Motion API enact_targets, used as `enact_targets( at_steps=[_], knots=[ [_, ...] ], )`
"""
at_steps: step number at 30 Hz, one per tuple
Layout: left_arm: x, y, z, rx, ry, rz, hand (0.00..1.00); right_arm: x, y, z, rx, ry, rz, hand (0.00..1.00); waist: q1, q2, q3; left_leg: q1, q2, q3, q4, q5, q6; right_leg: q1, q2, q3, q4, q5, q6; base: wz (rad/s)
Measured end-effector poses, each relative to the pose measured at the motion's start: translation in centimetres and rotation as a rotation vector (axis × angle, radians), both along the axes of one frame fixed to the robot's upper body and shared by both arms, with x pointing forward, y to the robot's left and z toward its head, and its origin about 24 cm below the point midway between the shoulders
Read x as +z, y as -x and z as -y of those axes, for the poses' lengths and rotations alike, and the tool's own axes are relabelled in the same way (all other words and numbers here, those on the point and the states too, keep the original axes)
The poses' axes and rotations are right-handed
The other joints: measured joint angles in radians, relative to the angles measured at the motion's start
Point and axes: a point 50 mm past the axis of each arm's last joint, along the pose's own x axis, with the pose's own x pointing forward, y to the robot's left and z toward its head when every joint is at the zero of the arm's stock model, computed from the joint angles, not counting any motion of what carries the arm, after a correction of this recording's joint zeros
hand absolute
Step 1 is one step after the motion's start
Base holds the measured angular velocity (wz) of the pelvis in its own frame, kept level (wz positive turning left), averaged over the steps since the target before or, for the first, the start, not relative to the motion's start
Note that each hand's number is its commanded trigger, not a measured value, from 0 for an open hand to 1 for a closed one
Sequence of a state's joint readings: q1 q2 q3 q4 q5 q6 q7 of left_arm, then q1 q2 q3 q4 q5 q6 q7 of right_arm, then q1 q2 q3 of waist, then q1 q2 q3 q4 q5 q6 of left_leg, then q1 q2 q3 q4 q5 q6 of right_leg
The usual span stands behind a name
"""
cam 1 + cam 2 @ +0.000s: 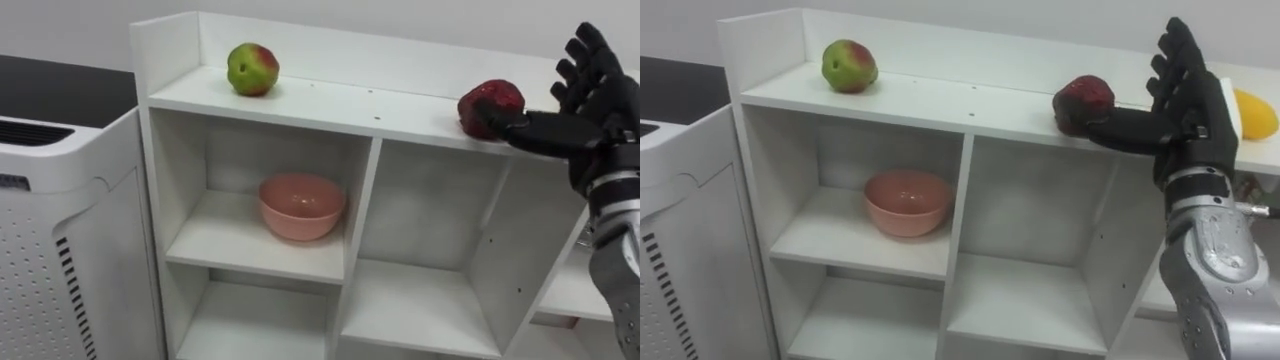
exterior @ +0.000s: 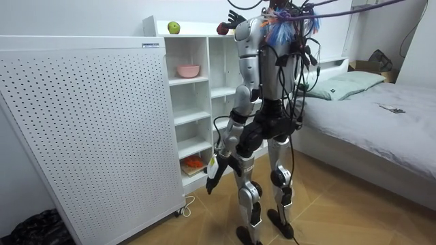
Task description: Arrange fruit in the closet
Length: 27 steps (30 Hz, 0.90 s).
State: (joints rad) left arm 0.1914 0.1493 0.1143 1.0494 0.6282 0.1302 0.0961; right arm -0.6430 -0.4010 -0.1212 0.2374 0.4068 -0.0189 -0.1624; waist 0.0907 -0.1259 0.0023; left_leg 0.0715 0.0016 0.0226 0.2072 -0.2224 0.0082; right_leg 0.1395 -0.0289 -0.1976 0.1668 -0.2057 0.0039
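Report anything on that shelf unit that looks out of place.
Nothing spilled or damaged. One thing to watch: the red fruit sits right at the top board's front edge, by the right hand's thumb, and might roll off. The apple and pink bowl sit squarely.

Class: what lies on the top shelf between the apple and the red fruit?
Bare shelf only, from apple to red fruit, in both eye views.

The right hand (image 1: 1190,110) is black, with segmented fingers. A ribbed metal ring joins it to a glossy silver-grey forearm shell dotted with small screws. In the room view the body is silver with black joints, and dark cables drape its back.
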Motion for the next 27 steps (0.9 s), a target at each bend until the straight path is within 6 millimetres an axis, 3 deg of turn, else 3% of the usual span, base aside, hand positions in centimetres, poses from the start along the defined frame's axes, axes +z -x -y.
enact_targets(
  at_steps=[5, 14, 15, 16, 17, 27],
  knots=[
    [0.1, -0.3, 0.0, -0.002, 0.002, 0.009, 0.00, 0.3, -0.1, 0.0, 0.018, 0.020, -0.015, 0.00, 0.002, -0.008, -0.0046, -0.014, 0.000, 0.000, 0.008, 0.000, 0.000, -0.011, 0.000, 0.000, 0.001, 0.000, 0.000, 0.00],
    [0.2, -0.8, -0.3, -0.021, -0.006, 0.002, 0.00, -0.7, -1.5, 0.8, 0.060, 0.102, -0.137, 0.00, 0.002, -0.011, -0.0032, -0.017, 0.000, -0.001, 0.017, 0.000, -0.001, -0.010, 0.000, 0.002, 0.001, 0.000, 0.000, 0.00],
    [0.2, -0.8, -0.4, -0.022, -0.008, 0.001, 0.00, -0.7, -1.5, 1.0, 0.067, 0.118, -0.143, 0.33, 0.002, -0.012, -0.0030, -0.017, 0.000, -0.001, 0.017, 0.000, -0.001, -0.010, 0.000, 0.002, 0.001, 0.000, 0.000, 0.00],
    [0.3, -0.8, -0.5, -0.022, -0.009, 0.000, 0.00, -0.7, -1.5, 1.0, 0.072, 0.124, -0.144, 0.79, 0.002, -0.012, -0.0028, -0.017, 0.000, -0.001, 0.017, 0.000, -0.001, -0.010, 0.000, 0.002, 0.001, 0.000, 0.000, 0.00],
    [0.3, -0.8, -0.6, -0.023, -0.011, 0.000, 0.00, -0.7, -1.5, 1.0, 0.082, 0.136, -0.147, 1.00, 0.002, -0.013, -0.0022, -0.017, 0.000, 0.000, 0.018, 0.000, -0.001, -0.010, 0.000, 0.002, 0.001, 0.000, 0.000, 0.00],
    [0.5, -1.0, -0.8, -0.028, -0.003, 0.000, 0.00, -0.6, -1.4, 1.1, 0.130, 0.179, -0.159, 1.00, 0.002, -0.024, 0.0003, -0.017, 0.001, -0.001, 0.016, 0.000, -0.001, -0.012, 0.001, 0.002, 0.001, 0.000, 0.000, 0.00]
  ],
)
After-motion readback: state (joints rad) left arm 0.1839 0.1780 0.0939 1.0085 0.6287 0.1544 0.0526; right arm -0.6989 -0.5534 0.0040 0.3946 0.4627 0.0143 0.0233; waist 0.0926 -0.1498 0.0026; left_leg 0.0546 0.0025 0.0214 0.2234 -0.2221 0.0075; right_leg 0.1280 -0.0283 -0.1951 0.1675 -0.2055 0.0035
